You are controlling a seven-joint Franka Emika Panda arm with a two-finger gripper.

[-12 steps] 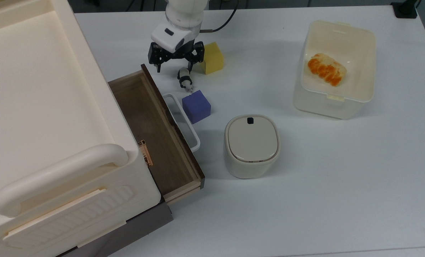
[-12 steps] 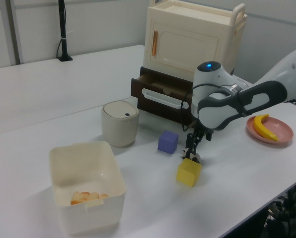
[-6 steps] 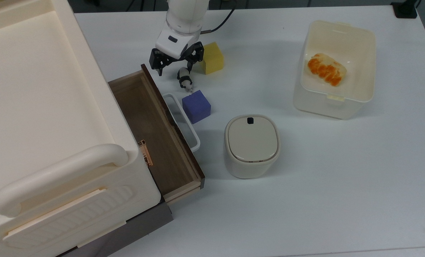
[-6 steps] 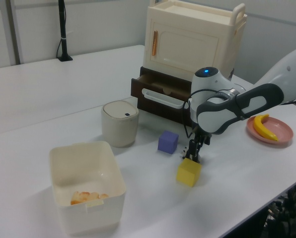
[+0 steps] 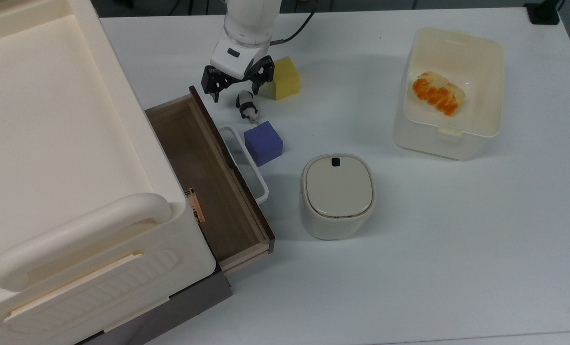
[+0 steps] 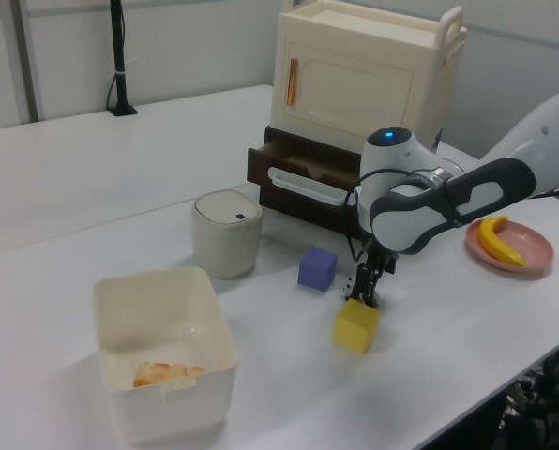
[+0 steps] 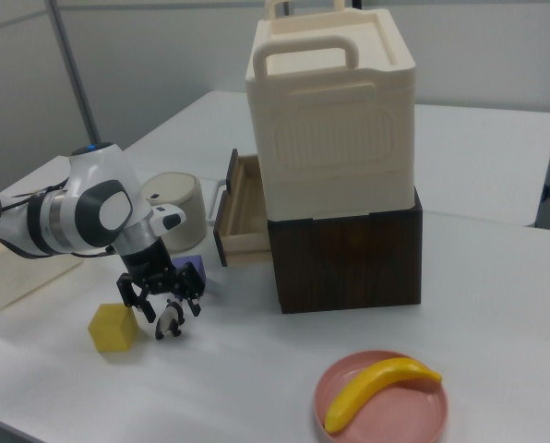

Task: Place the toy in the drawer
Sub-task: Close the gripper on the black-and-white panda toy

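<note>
The toy (image 5: 247, 106), a tiny black-and-white panda, lies on the white table between the yellow cube (image 5: 285, 77) and the purple cube (image 5: 263, 142). My gripper (image 5: 233, 93) is open just above it, fingers spread wide to either side of the toy's upper end, not touching it. In the right view the gripper (image 7: 161, 303) hangs low over the toy (image 7: 169, 322). The brown wooden drawer (image 5: 203, 177) stands pulled out of the cream cabinet (image 5: 50, 143), to the top view's left of the toy, its white loop handle (image 5: 246, 163) facing the purple cube.
A cream lidded bin (image 5: 337, 194) stands near the drawer's front. A white tub (image 5: 438, 143) holding an orange-and-white item sits at the top view's right. A banana on a pink plate (image 7: 381, 392) is by the cabinet in the right view.
The gripper has come down lower toward the table and edged closer to the toy, still open. The toy and cubes have stayed in place.
</note>
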